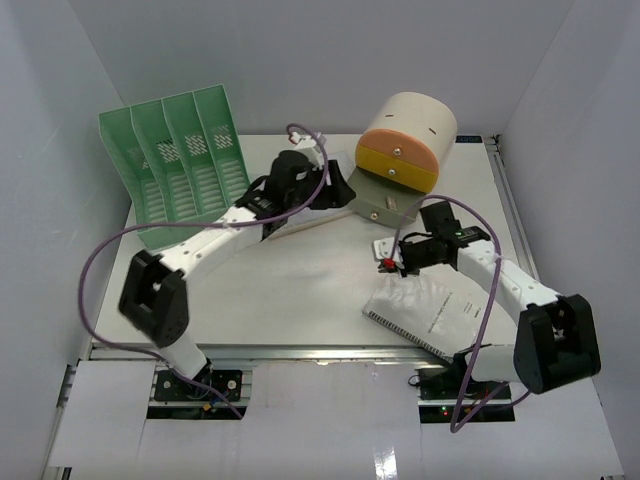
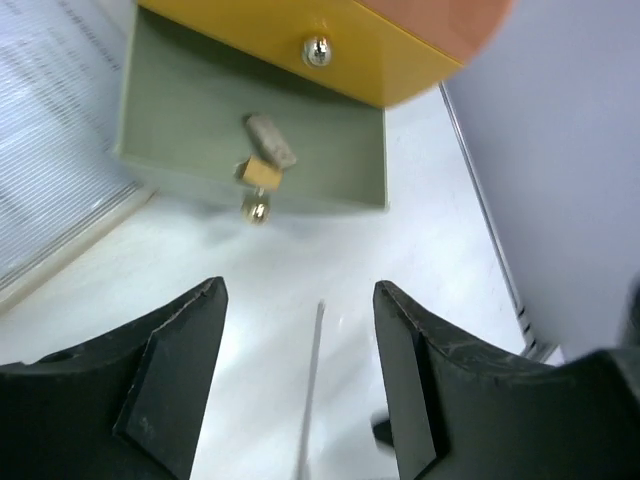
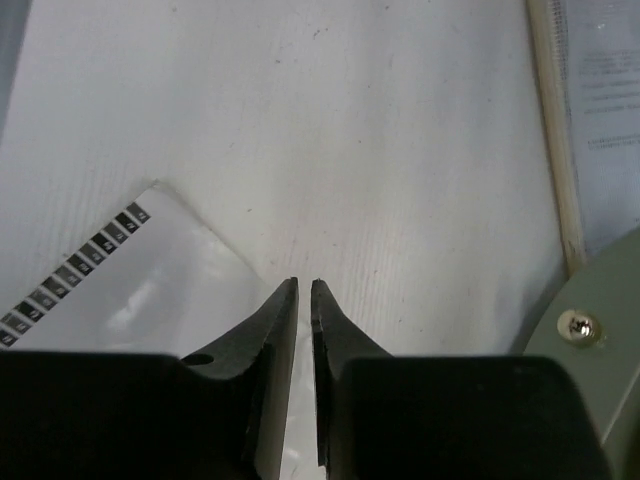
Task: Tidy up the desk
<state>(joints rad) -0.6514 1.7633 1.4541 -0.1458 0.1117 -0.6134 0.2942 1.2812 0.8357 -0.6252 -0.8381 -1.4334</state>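
Observation:
The white desk [image 1: 300, 290] holds scattered items. My left gripper [image 1: 345, 192] is open and empty just in front of a small drawer box [image 1: 405, 140]. In the left wrist view the gripper [image 2: 298, 290] hovers over the desk, facing the pulled-out grey-green drawer [image 2: 200, 100] with small bits inside. My right gripper [image 1: 392, 265] is shut and low over the desk. In the right wrist view the gripper [image 3: 304, 283] is at the corner of a plastic-covered notebook [image 3: 120, 290], and nothing shows between the fingers.
A green file rack [image 1: 180, 165] stands at the back left. The spiral notebook [image 1: 430, 312] lies at the front right. A printed booklet with a pale wooden edge [image 1: 300, 228] lies under the left arm. The yellow drawer [image 2: 300, 40] above is closed.

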